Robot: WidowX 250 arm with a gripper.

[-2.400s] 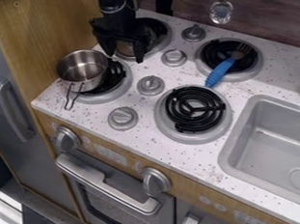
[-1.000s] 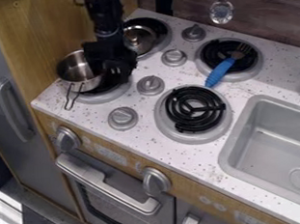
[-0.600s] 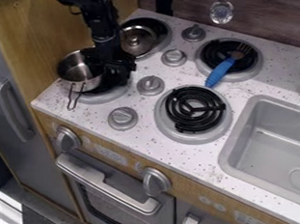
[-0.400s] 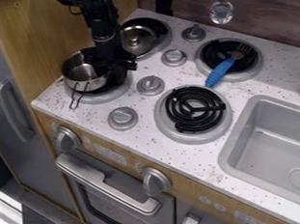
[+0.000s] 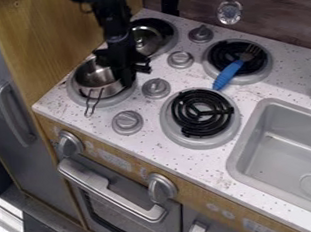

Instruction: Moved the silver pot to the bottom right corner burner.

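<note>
Brown wood forms the tall side panel (image 5: pixel 65 29) at the left and the darker, grained wall (image 5: pixel 271 14) behind the toy kitchen. Below them lies a white speckled counter (image 5: pixel 147 141), with an oven door (image 5: pixel 128 210) in its front, a grey cabinet door (image 5: pixel 8 73) at the left and a grey sink (image 5: pixel 243 132) let into the right side. Four round burners sit in the counter. The near right burner (image 5: pixel 201 113) has its black coil in full view; the far right burner (image 5: pixel 259 70) has a blue-handled fork (image 5: pixel 229 74) lying across it, handle toward the near side. At the far left burner (image 5: pixel 171 39) is a round metal lid (image 5: pixel 146 38), partly behind the black arm (image 5: pixel 113 23). The silver pot (image 5: pixel 92 80) is at the near left burner (image 5: pixel 120 98), its wire handle (image 5: pixel 93 100) pointing toward the counter's front edge. The gripper (image 5: pixel 126 75) hangs down at the pot's right side, covering part of the rim; it is closing, but whether it has hold of the pot yet, I cannot tell. Between the left and right burners stand raised grey knobs, the closest to the pot being one (image 5: pixel 156 88) to its right and one (image 5: pixel 127 122) nearer the front. A metal spoon (image 5: pixel 230 11) hangs before the wall.
</note>
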